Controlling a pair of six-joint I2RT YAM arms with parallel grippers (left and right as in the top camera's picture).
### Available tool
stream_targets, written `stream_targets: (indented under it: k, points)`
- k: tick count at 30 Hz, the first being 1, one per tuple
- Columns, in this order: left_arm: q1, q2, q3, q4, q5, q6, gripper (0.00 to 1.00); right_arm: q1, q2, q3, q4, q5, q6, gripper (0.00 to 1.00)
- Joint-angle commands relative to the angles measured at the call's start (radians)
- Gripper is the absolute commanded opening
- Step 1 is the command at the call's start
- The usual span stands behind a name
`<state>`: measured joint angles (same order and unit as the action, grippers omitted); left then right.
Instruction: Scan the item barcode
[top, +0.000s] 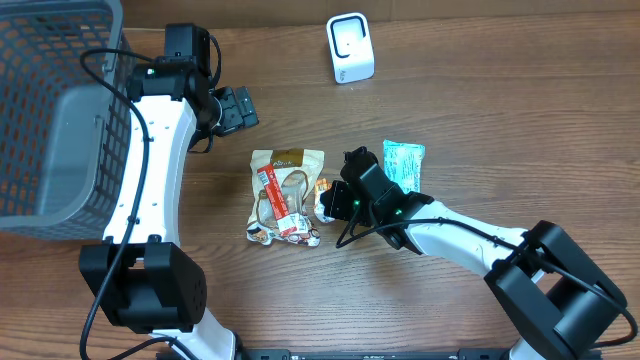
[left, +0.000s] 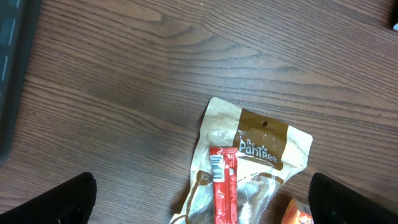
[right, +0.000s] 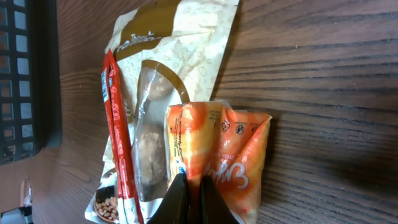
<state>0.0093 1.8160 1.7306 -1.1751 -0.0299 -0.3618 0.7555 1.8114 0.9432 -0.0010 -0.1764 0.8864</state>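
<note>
**Right gripper (right: 189, 196) pinches the orange pack (right: 221, 149).**
Its jaws are shut on the pack's edge, about to let it go. Beside it lie one bag (top: 287, 165) with one red stick (top: 277, 200) on top, and one teal pack (top: 404, 163). The left gripper (top: 238, 108) hangs wide and empty. Farthest are one scanner (top: 350, 47) and one basket (top: 60, 60).

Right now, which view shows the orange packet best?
Right wrist: the orange packet fills mid-frame, print visible. Overhead shows only a sliver beside the right end effector; left wrist catches a corner.
</note>
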Motion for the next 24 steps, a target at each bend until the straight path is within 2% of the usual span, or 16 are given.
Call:
stream_targets:
  k: [1,10,20,24]
  points:
    - [0.003,-0.015,0.012,0.002,-0.003,0.023,1.00,0.004,0.019,-0.008,0.003,-0.001,0.003,0.04]
    - [0.003,-0.015,0.012,0.002,-0.003,0.023,1.00,0.004,0.019,-0.008,-0.029,0.001,-0.003,0.09]
    - [0.003,-0.015,0.012,0.002,-0.003,0.023,1.00,0.003,0.016,-0.006,-0.039,-0.008,-0.053,0.23]
    - [0.003,-0.015,0.012,0.002,-0.003,0.023,1.00,0.003,0.006,-0.006,-0.050,-0.008,-0.058,0.23]
